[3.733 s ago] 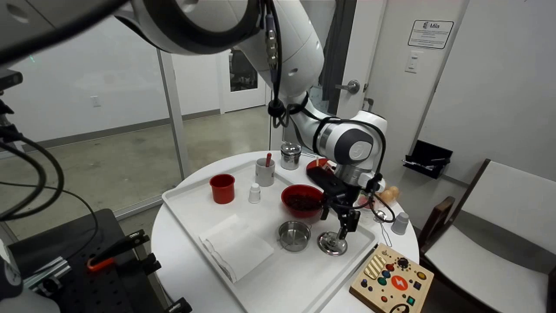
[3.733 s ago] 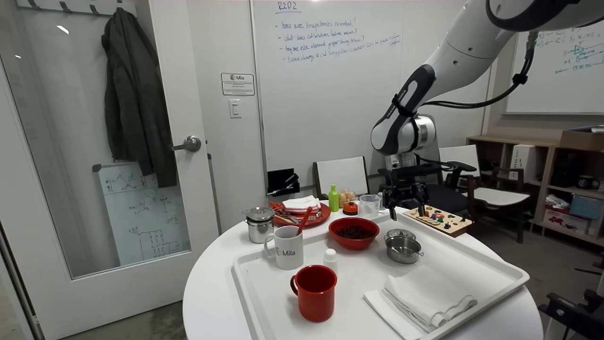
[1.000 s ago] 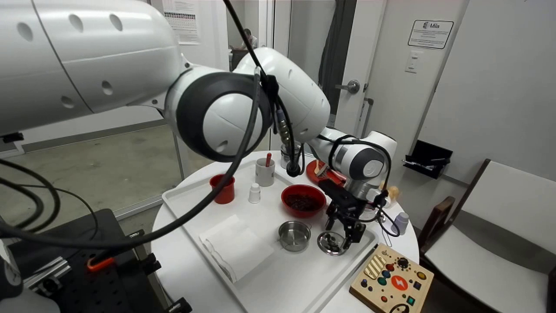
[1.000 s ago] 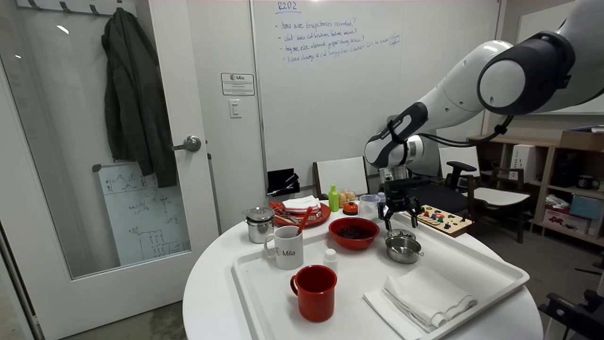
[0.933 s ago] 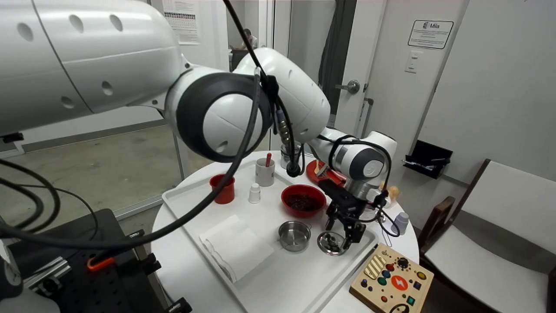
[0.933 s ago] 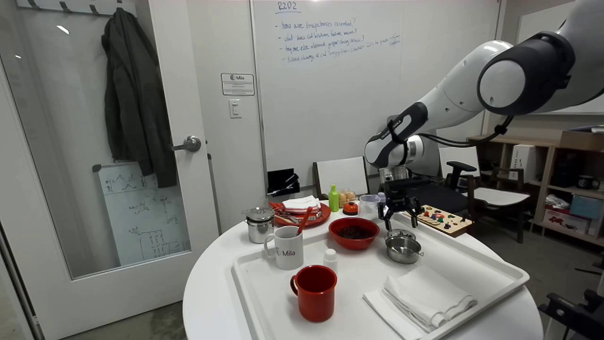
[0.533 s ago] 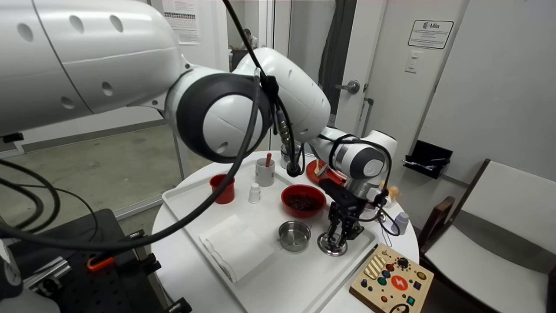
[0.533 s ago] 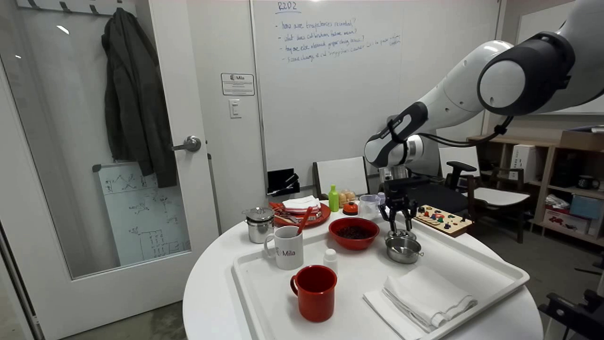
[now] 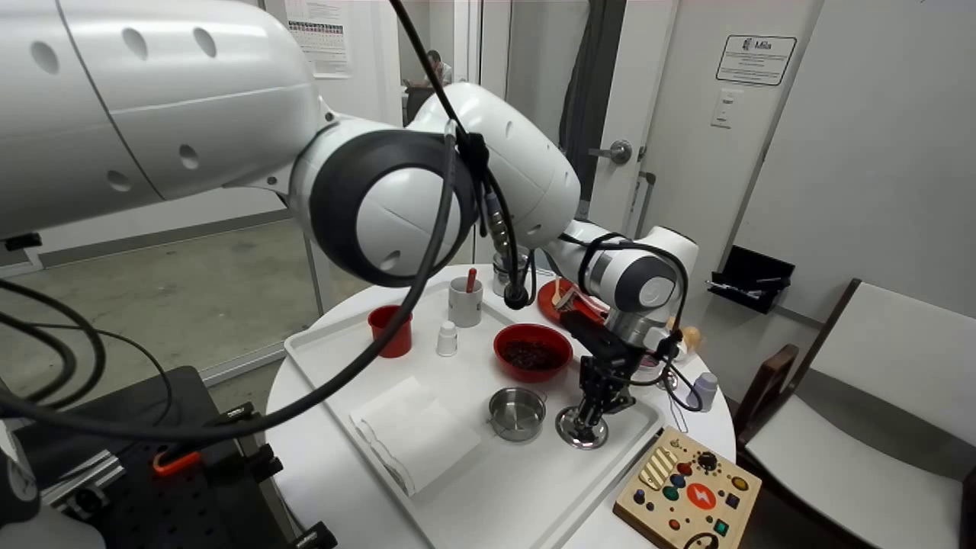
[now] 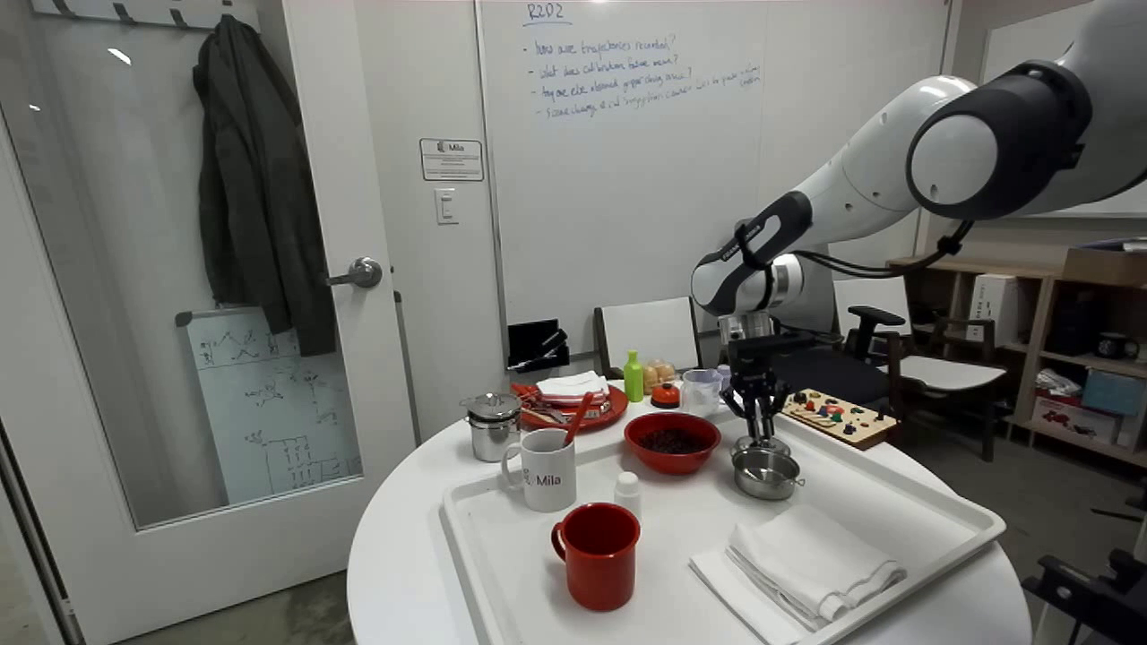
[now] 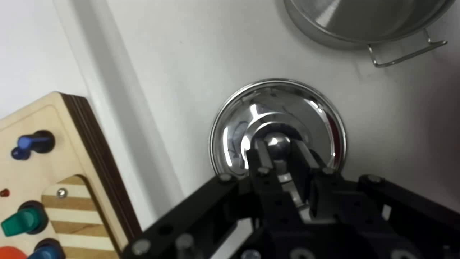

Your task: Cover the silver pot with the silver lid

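Note:
The silver lid [image 11: 233,133] is a shiny round disc with a ball-shaped knob. It lies flat on the tray, knob up. My gripper [image 11: 278,145] points down over its centre, shut on the knob, which sits between the two fingertips. In an exterior view the gripper [image 9: 585,428] hides the knob and part of the lid [image 9: 565,431]. Close beside the lid, apart from it, stands the uncovered silver pot [image 9: 517,415]. Its wire handle shows in the wrist view, where the pot [image 11: 366,21] is cut off at the top edge.
The white tray [image 9: 488,503] has a raised rim near the lid, with a wooden button board [image 9: 686,488] just outside it. A red bowl [image 9: 532,352] of dark contents stands behind the pot. Folded white cloths [image 10: 806,564], a red mug [image 10: 600,555] and a white mug [image 10: 548,470] share the tray.
Over the last second the fingers came together from wide apart onto the lid's knob. Earlier, the arm shifted and came down lower over the lid. Pot and lid stay about where they were.

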Controlling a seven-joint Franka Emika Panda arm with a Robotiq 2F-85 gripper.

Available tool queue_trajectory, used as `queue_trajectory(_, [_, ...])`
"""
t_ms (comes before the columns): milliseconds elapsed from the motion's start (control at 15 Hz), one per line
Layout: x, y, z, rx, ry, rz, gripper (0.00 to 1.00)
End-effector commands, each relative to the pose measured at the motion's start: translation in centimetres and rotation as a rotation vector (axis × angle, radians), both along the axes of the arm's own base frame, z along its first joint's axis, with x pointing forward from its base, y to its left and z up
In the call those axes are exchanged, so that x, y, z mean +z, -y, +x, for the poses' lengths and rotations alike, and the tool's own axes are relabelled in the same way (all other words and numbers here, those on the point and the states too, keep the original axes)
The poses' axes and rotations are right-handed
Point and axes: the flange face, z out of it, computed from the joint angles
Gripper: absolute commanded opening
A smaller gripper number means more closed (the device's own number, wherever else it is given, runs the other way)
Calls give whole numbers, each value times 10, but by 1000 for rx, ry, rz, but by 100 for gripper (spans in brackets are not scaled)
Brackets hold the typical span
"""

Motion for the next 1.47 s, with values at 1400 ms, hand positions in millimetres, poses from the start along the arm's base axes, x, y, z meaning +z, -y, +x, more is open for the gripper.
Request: queue_trajectory(1400, [108,-30,21,38,-15,4,12])
